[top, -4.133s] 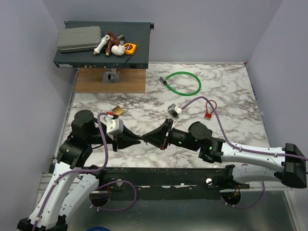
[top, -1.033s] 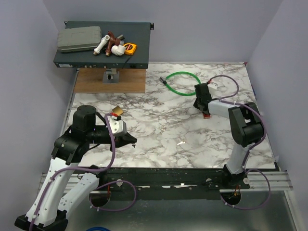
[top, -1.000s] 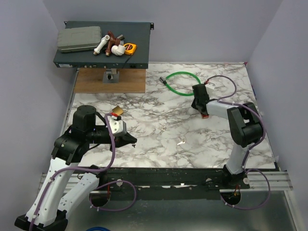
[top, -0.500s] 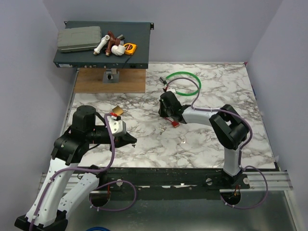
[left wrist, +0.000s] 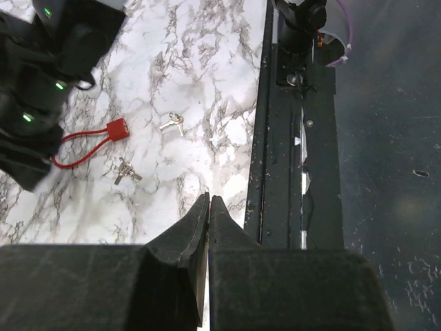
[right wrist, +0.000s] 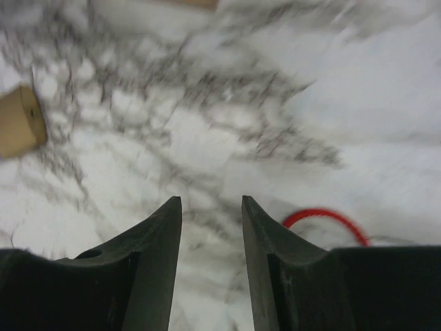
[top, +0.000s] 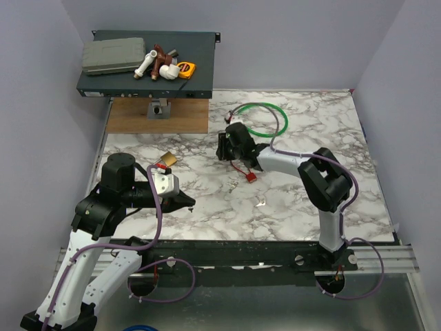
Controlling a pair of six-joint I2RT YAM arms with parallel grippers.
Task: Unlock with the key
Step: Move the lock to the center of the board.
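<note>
The brass padlock (top: pixel 167 158) lies on the marble table at the left, and its edge shows in the right wrist view (right wrist: pixel 17 131). A small silvery key (top: pixel 260 202) lies mid-table, also in the left wrist view (left wrist: pixel 172 122). A second small key (top: pixel 233 184) lies left of it, also in the left wrist view (left wrist: pixel 126 172). My left gripper (top: pixel 189 202) is shut on a small key, hovering left of the keys (left wrist: pixel 209 200). My right gripper (top: pixel 220 147) is open and empty, low over the table right of the padlock (right wrist: pixel 210 203).
A red tag on a red wire (top: pixel 251 178) lies by the right arm, just behind the keys (left wrist: pixel 117 128); its wire shows by the right fingers (right wrist: pixel 324 217). A green cable loop (top: pixel 275 109), a wooden board (top: pixel 131 116) and a black box (top: pixel 200 65) stand at the back. A black rail (left wrist: pixel 289 158) runs along the front edge.
My right arm has swung from the back right across to the left, ending right of the padlock, and the red tag has shifted left with it. The left arm has stayed put.
</note>
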